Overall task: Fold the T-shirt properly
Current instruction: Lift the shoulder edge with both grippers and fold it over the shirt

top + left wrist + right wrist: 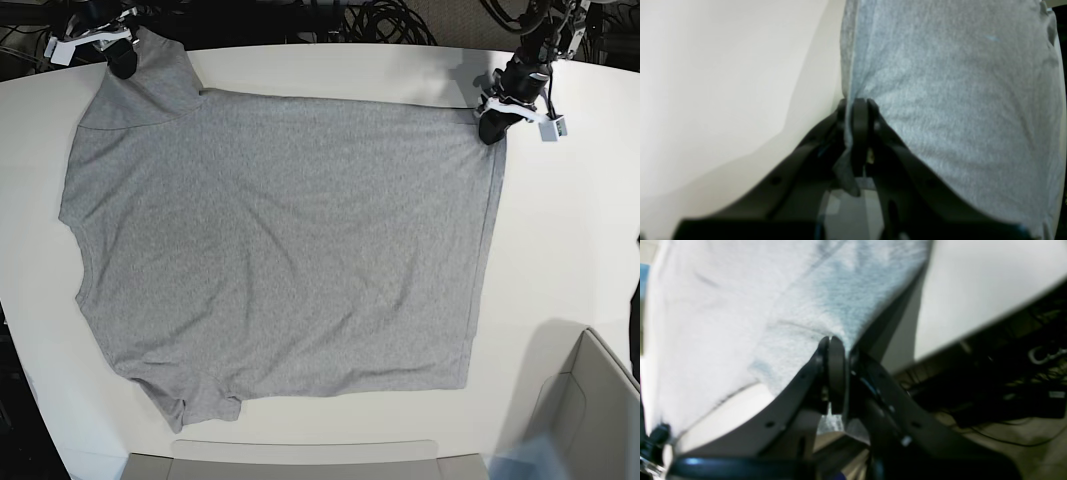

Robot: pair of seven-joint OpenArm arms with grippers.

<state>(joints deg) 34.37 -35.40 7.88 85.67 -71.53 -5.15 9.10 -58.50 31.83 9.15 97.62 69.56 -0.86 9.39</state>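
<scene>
The heather-grey T-shirt (280, 240) lies spread flat on the white table (560, 220), plain side up, sleeves toward the left and hem toward the right. My left gripper (490, 128) is shut on the shirt's far right hem corner. In the left wrist view the left gripper (858, 108) pinches the cloth edge of the T-shirt (957, 100). My right gripper (122, 66) is shut on the far left sleeve corner, which is lifted slightly. Up close, the right gripper (832, 345) clamps a fold of the T-shirt (740, 306).
A grey bin (590, 410) stands at the front right corner. A pale tray edge (300, 460) runs along the front. Dark cables (380, 20) lie behind the table's far edge. The table edge (990, 323) drops off just behind the right gripper.
</scene>
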